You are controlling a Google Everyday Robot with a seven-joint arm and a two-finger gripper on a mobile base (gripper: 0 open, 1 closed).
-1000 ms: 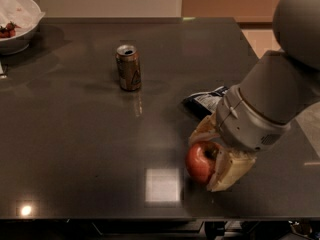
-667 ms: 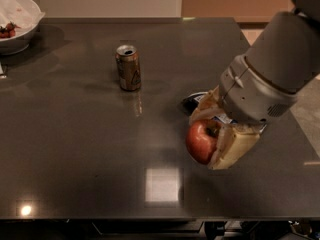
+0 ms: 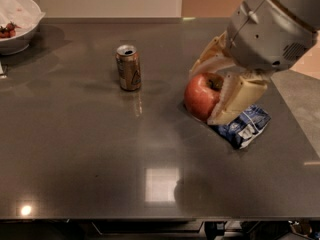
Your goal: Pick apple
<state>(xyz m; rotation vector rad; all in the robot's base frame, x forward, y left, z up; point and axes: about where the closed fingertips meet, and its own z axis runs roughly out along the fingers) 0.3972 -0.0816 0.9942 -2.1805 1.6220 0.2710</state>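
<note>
The pincer is clamped on the apple, its cream fingers pressing one over the top rear and one flat against the right side. In the camera view the apple seems to hang clear of the table, over its right half, just beside a blue packet and well apart from the can. The hold looks shallow on round, smooth skin. A quick swing of the arm could let the apple roll out and drop onto the packet or table.
</note>
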